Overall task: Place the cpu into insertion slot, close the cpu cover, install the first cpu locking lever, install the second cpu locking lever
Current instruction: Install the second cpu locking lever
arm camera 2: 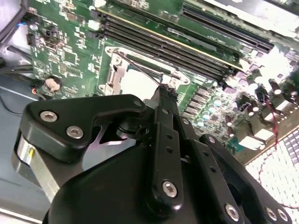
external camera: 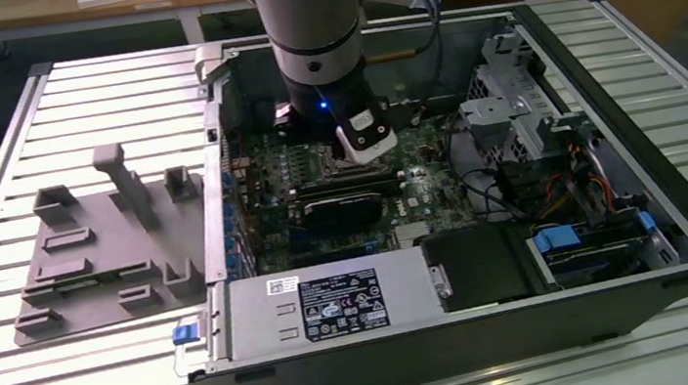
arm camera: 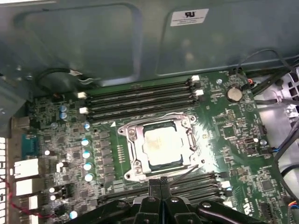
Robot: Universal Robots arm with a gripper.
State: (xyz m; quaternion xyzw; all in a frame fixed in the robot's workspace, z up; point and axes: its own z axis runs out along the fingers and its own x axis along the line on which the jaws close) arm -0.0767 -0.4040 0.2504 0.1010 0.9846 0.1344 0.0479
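Note:
The cpu lies flat in the insertion slot on the green board, its pale metal top showing through the window of the cpu cover. The silvery cover lies down over the chip. My gripper is shut, its two black fingers pressed together with nothing between them, just at the socket's edge. In the second wrist view the fingertips of the gripper meet a thin wire locking lever that slants across the cpu. In the exterior view the gripper hangs low inside the open computer case.
Black memory slots flank the socket on two sides. A larger black card sits close to the arm. The power supply, drive cage and cables crowd the case. A grey fixture plate lies at the exterior view's left.

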